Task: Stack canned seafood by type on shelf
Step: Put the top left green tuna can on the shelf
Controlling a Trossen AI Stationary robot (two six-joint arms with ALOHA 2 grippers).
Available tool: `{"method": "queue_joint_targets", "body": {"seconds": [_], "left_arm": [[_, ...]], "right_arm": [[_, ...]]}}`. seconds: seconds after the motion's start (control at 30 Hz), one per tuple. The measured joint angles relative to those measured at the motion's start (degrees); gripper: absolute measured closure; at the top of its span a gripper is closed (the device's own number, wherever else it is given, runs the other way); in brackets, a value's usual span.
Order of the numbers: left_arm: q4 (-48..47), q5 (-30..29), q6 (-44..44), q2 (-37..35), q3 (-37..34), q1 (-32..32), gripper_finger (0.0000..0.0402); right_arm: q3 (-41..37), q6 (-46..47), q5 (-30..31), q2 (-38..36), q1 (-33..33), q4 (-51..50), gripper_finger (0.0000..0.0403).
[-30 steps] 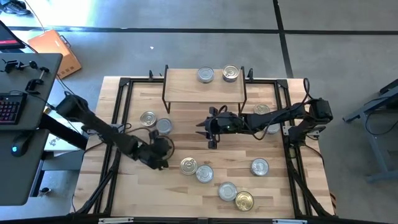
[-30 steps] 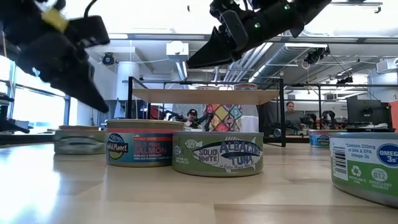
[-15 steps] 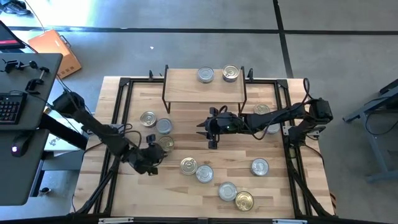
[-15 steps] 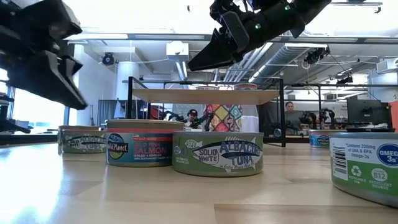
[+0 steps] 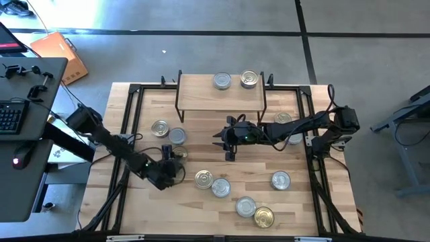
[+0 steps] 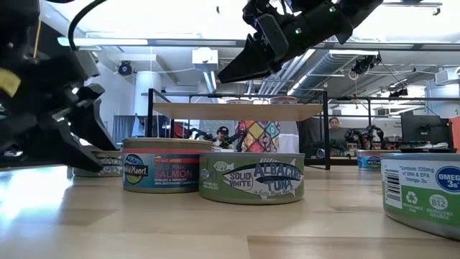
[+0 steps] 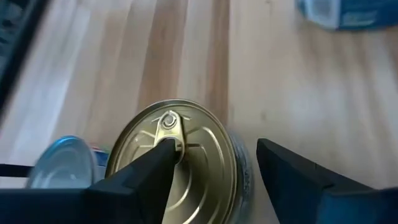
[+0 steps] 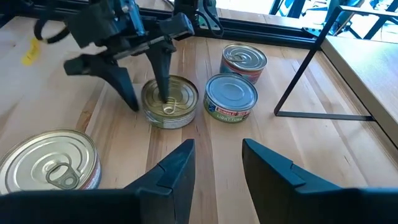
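Note:
The shelf (image 5: 201, 96), a light-wood board on black legs, stands at the table's far side with a silver tin (image 5: 222, 81) and a gold-lidded tin (image 5: 249, 79) on it. More canned seafood stands on the tabletop. My left gripper (image 5: 173, 161) is open, low at the gold-lidded tin (image 7: 186, 162) left of centre. One finger (image 8: 165, 78) stands over its lid and the other (image 8: 123, 87) outside its wall. My right gripper (image 5: 228, 139) hovers open above the table's middle, nothing between its fingers. My left gripper comes slanting down from the table's near left. One fingertip (image 7: 163, 152) stands over the gold lid beside the pull tab (image 7: 169, 121). I cannot tell whether it touches the lid. The tin stands flat on the table.
Two tins (image 5: 160, 128) (image 5: 177, 136) stand just beyond the left gripper. Several more stand near the front edge (image 5: 203, 179) (image 5: 220, 187) (image 5: 246, 206) (image 5: 263, 216), one (image 5: 280, 180) at the right and one (image 5: 283, 119) under the right arm. A black frame (image 5: 131, 128) borders the table.
My left gripper has sunk toward the tabletop beside the gold-lidded tin, rolled about its own axis, and opened from shut to about halfway. The right arm has kept still.

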Motion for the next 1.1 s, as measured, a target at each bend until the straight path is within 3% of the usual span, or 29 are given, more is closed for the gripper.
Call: {"method": "queue_joint_targets", "body": {"seconds": [0.13, 0.5, 0.77, 1.1], "left_arm": [[0.39, -3.18, 0.43, 3.37, 0.16, -0.01, 0.0214], [0.51, -4.45, 4.65, 6.38, 2.02, -0.05, 0.0348], [-0.74, -3.39, 9.32, 6.42, 4.57, -0.05, 0.0395], [-9.97, -2.87, 11.87, 6.77, 10.88, -0.05, 0.0401]], "right_arm": [[0.0, 0.0, 0.0, 0.0, 0.0, 0.0, 0.0279], [0.0, 0.16, 0.02, 0.0, 0.0, 0.0, 0.0279], [0.0, 0.23, 0.02, 0.0, 0.0, -0.34, 0.0279], [0.0, 1.28, 0.02, 0.04, 0.0, -2.14, 0.0279]]}}
